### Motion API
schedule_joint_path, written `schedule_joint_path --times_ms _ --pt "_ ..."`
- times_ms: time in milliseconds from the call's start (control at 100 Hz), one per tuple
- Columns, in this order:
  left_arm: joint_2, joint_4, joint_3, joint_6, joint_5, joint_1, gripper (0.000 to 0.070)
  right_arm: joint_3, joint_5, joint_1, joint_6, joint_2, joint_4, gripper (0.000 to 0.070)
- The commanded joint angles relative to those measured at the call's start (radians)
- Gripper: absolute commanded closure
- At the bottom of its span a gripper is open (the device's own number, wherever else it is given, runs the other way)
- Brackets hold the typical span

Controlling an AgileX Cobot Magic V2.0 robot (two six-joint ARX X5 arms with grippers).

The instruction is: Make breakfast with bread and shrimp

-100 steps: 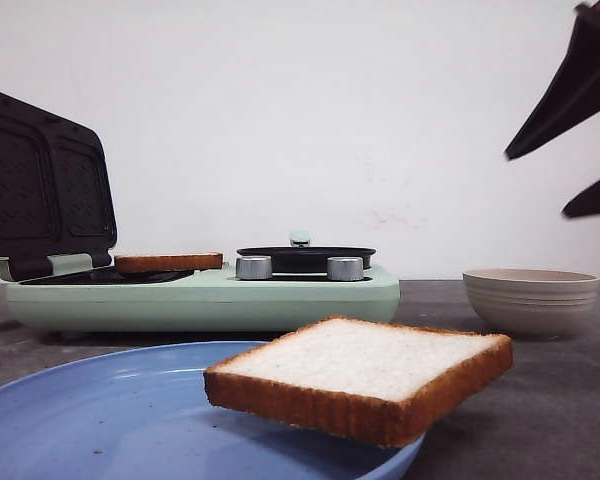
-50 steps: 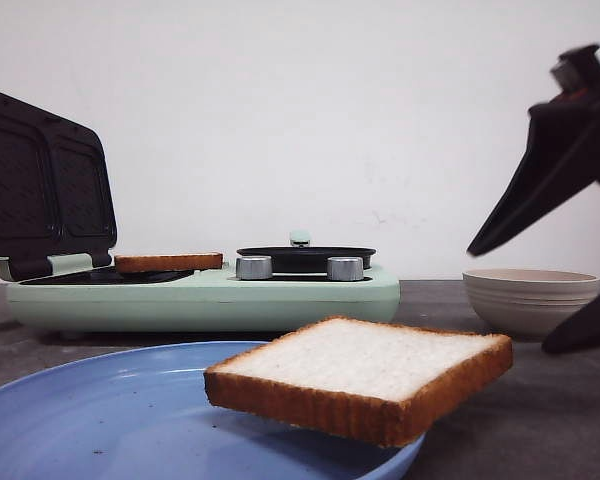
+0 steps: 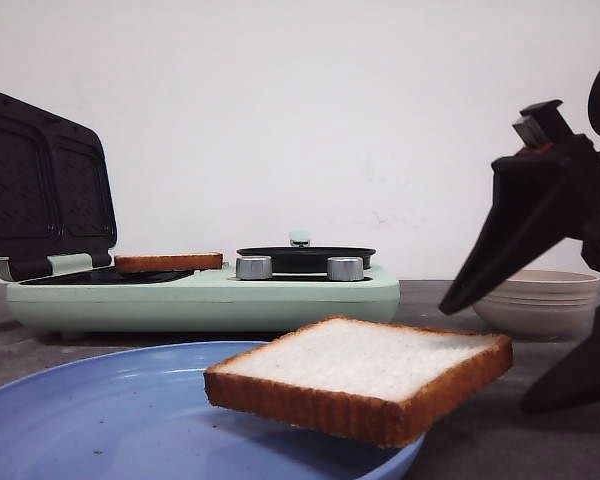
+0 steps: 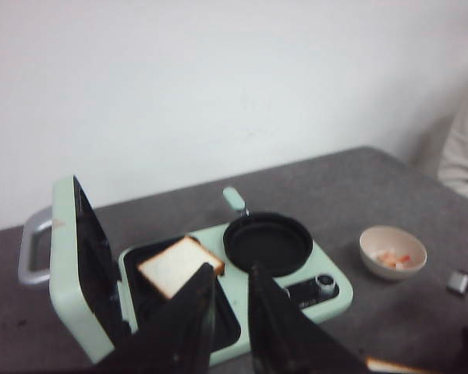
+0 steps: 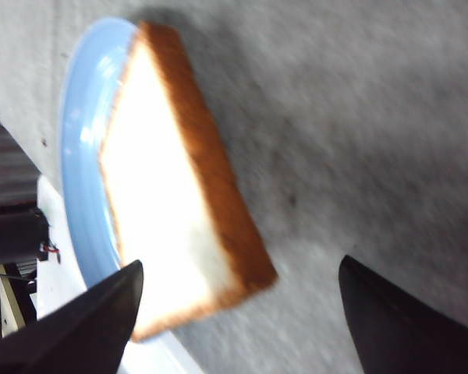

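Sandwich maker (image 3: 200, 295): mint green, far to the left of the right pincer, its dark ribbed lid (image 3: 42, 185) standing open.
Toasted slice (image 3: 168, 262): lies flat on the open grill plate of the sandwich maker; the left wrist view shows its pale face up (image 4: 179, 266).
Frying pan (image 3: 305, 257): black and round, seated on the appliance's right half behind two silver knobs (image 3: 253, 267).
Left pincer (image 4: 228, 300): seen only from its own wrist camera, hanging above the sandwich maker, its two fingers a narrow gap apart with nothing between them.
Blue plate (image 3: 100, 420): nearest the camera, down and to the left of the right pincer.
Bread slice (image 3: 365, 375): rests on the plate's right rim and juts out over the grey table (image 3: 540, 440) (the overhanging corner points toward the right pincer).
Right pincer (image 3: 525, 350): spread wide and holding nothing, just to the right of the bread slice and not touching it; in the right wrist view the slice (image 5: 179, 202) lies between the two fingertips.
Beige bowl (image 3: 540, 300): behind the right pincer, partly hidden by its upper finger.
Shrimp (image 4: 393, 258): pink-orange pieces inside that bowl, visible only in the left wrist view.
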Motion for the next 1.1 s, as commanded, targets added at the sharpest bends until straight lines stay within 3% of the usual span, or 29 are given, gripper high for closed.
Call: schedule_joint_path --times_ms 0,190,510,690,790,1090 --pt "0.004 -0.012 0.013 -0.006 -0.005 -0.007 0.0698 0.016 -0.01 0.011 0.037 0.014 0.029 0.0236" --pt "0.004 -0.014 0.012 -0.006 -0.008 -0.007 0.0698 0.016 -0.008 0.036 0.054 0.016 0.047 0.0241" --pt "0.004 0.106 0.011 -0.006 -0.008 -0.007 0.0698 0.016 0.009 0.072 0.055 0.027 0.089 0.0249" --pt "0.005 0.119 0.011 -0.006 -0.008 -0.007 0.0698 0.016 0.01 0.082 0.064 0.027 0.111 0.0462" --pt "0.004 0.118 0.011 -0.006 -0.008 -0.007 0.0698 0.016 0.01 0.092 0.064 0.027 0.133 0.07" --pt "0.002 0.101 0.011 -0.006 -0.004 -0.007 0.0699 0.086 0.013 0.096 0.16 -0.062 0.181 0.07"
